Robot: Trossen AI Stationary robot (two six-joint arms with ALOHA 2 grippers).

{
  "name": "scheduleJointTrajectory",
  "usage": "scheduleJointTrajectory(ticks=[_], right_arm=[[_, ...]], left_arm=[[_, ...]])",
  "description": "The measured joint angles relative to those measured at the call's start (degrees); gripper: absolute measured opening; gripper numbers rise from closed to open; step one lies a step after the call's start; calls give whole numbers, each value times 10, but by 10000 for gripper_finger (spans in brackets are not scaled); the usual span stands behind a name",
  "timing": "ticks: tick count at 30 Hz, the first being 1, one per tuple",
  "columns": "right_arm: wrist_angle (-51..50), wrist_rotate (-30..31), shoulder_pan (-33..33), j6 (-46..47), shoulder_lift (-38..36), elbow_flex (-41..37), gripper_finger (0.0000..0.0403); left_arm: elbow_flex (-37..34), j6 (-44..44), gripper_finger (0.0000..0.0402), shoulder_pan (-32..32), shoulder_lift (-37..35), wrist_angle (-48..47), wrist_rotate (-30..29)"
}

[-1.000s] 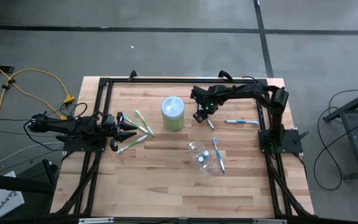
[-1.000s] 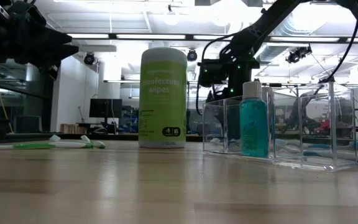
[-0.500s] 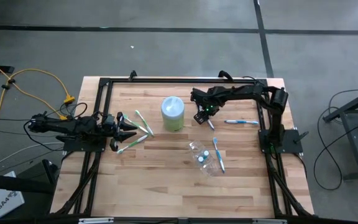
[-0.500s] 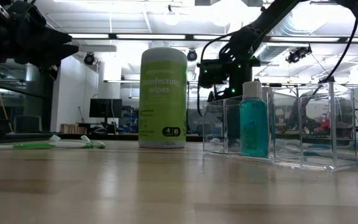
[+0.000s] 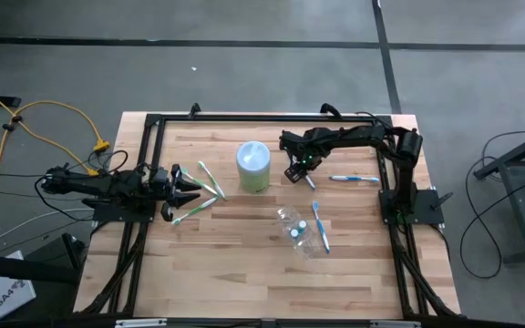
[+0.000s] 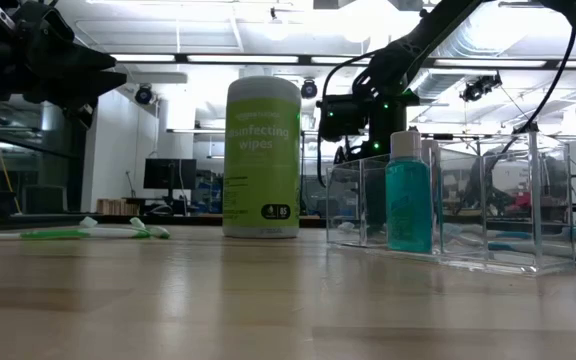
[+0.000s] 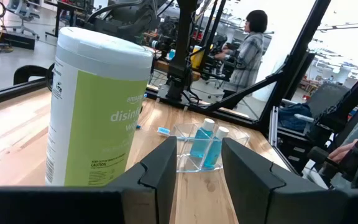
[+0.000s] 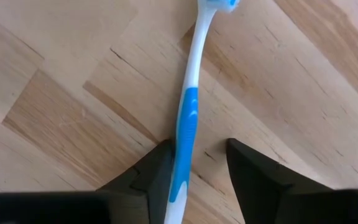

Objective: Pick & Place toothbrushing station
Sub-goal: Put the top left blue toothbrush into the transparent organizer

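While the butcher-block counter (image 5: 244, 264) is sitting on a grey floor, a workshop with a person (image 7: 248, 38) is showing beyond it. Part of the blue-white toothbrush (image 8: 188, 109) is slipping out of sight below the right claw (image 8: 197, 165), whose fingers are straddling its handle with a gap, one touching; its long axis is running away from the claw, head farthest. The clear container (image 5: 299, 228) is lying mid-counter. The left claw (image 5: 192, 185) is hovering, narrowly parted, beside green-white toothbrushes (image 5: 210, 179) and the wipes canister (image 5: 253, 166).

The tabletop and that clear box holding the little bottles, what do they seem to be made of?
Tabletop: looks like pale wood, with joined strips and visible grain. Clear box: apparently rigid see-through plastic, glass not excluded, with straight glossy walls.
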Motion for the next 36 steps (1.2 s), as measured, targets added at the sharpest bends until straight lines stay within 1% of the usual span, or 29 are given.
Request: scheduleJointTrajectory(ticks=[7,17,31,36], right_arm=[[2,-2,-1,0,0,0,101],[3,-1,-1,-20,0,0,14],[19,-1,-2,-35,0,0,6],[26,-2,-5,-43,-13,-2,5]], left_arm=[[0,0,124,0,0,0,0],[0,0,124,0,0,0,0],[0,1,124,0,0,0,0],[0,1,124,0,0,0,0]])
